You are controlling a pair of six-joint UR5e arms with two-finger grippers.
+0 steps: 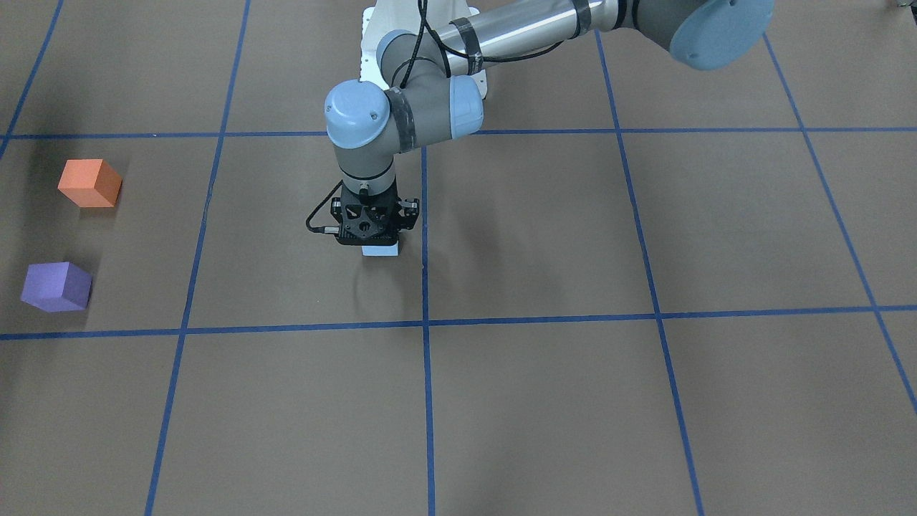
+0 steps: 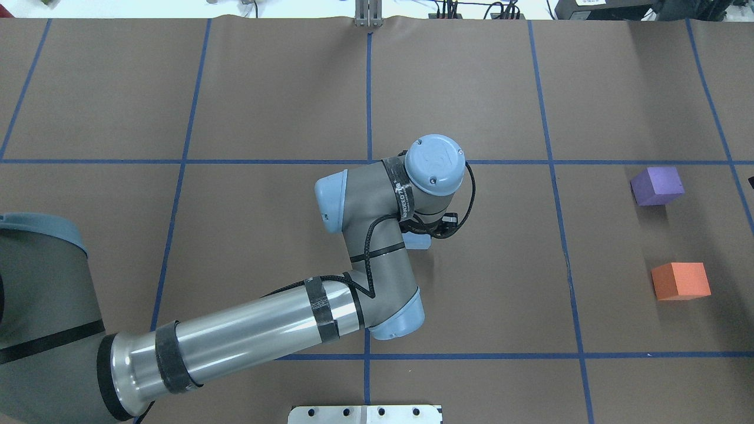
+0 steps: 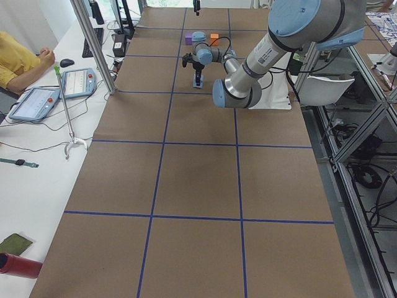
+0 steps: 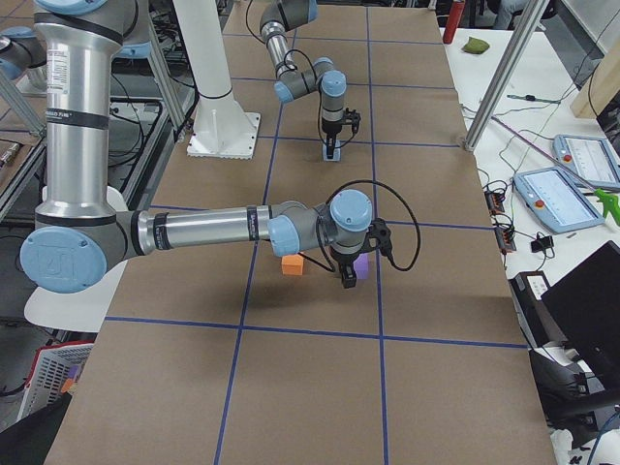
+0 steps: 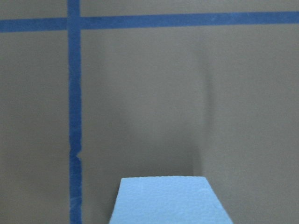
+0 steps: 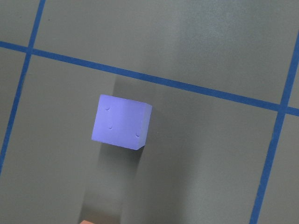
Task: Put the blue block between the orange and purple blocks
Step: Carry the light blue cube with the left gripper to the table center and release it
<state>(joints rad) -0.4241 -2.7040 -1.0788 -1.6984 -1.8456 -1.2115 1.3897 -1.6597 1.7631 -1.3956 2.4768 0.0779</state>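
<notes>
Overhead exterior: L arm (image 2: 365, 265) over blue blk (image 2: 417, 242); orange blk (image 2: 680, 281), purple blk (image 2: 657, 185) apart

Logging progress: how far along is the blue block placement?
Nothing is placed yet. The left end effector is down at the light blue foam block mid-table; grip unclear. Remaining: carrying it into the gap between the orange foam block and purple foam block.

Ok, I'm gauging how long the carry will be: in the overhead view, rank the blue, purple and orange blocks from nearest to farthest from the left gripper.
1. The blue block: mid-table, directly beneath the left gripper.
2. The purple block and the orange block: both far off on the view's right, purple farther from the robot, orange nearer it. The two are too close to call.
</notes>
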